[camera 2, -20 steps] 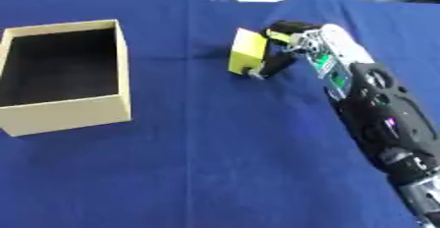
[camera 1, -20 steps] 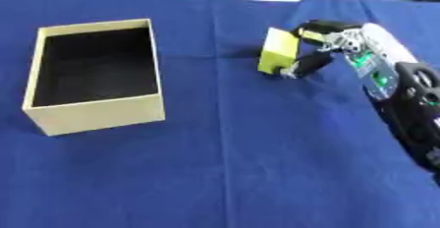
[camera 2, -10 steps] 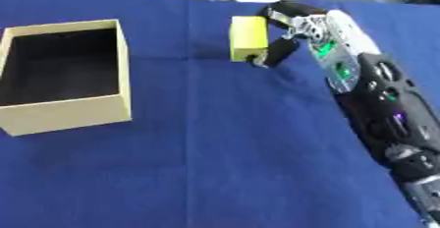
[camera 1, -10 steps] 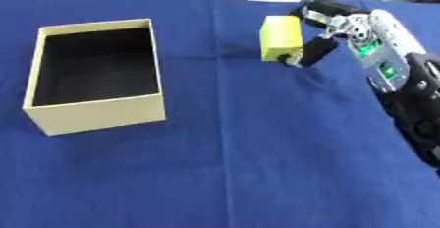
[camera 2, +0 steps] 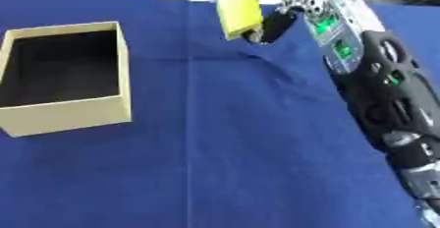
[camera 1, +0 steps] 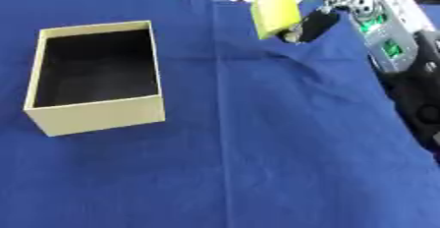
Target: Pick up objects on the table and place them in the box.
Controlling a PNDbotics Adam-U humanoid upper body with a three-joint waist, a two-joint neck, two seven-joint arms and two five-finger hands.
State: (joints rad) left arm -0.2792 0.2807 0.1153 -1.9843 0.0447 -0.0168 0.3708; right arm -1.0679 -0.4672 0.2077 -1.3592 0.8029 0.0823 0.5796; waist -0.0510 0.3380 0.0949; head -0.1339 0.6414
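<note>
Right hand (camera 1: 319, 12) enters from the upper right, at the far side of the blue tablecloth (camera 1: 258, 163). Fingers and thumb curled onto a yellow cube (camera 1: 275, 11): the dark thumb (camera 1: 311, 24) sits against the block's lower right edge, the other fingers are behind it near the top. Block tilted, one face turned toward the camera, lifted clear of the cloth.

Open cardboard box (camera 1: 95, 111) stands on the cloth at the left, well apart from the block and hand. Pale yellow walls, dark inside; nothing can be made out in it.

Forearm (camera 2: 378, 94) runs down the right side: white casing with green lights near the wrist, black with round joints lower down.

View differences: the right eye view shows the full run of the arm down to the lower right corner, silver segment (camera 2: 421, 173) included; the left eye view cuts the arm at the right edge and shows only the wrist casing (camera 1: 387, 30) and a dark part below. The left eye view shows more cloth to the left of the box. Left hand shows in neither view.
</note>
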